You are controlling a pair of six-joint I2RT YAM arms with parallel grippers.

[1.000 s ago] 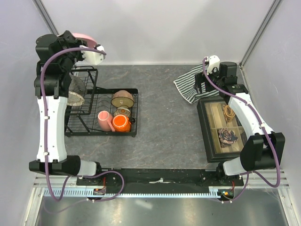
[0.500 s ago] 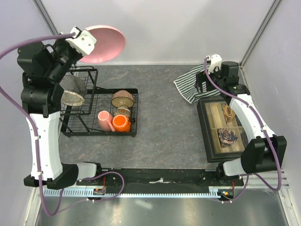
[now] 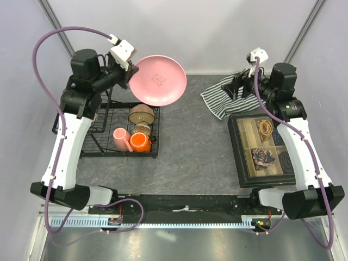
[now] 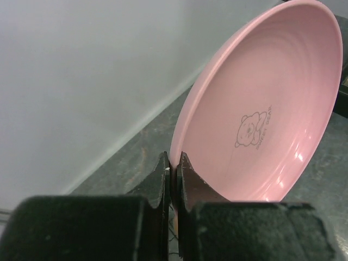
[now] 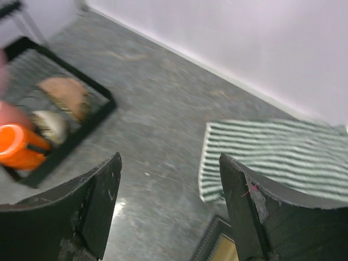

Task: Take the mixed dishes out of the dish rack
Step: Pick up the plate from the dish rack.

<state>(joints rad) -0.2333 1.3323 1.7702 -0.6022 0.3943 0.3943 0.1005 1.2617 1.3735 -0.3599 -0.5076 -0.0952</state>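
Left side: the left gripper (image 4: 174,173) is pinched tight on the rim of the pink round plate (image 3: 159,80), which has a small bear print on its face. A second ago that plate sat high over the far-left basket end. Now we have it swung right, held roughly flat, in the air beyond the far right corner of the black wire dish rack (image 3: 117,155). So the plate is out of the rack but not set down yet.

In the tray section we count four dishes: a tan-brown bowl (image 3: 142,113), a small floral bowl (image 3: 142,129), an orange mug (image 3: 140,142) and a pink mug (image 3: 119,139). The left arm hides the basket end, so we cannot confirm the oval dish.

Middle: the grey table (image 3: 190,141) between the rack and the green-striped cloth (image 3: 220,97) looks like the likely drop zone.

Right side: the right gripper (image 5: 169,160) has lifted a little and now hangs over the cloth. Its fingers are spread wide around nothing. Its wrist view is blurred, so we read it as moving. The dark compartmented box (image 3: 234,147) is untouched.
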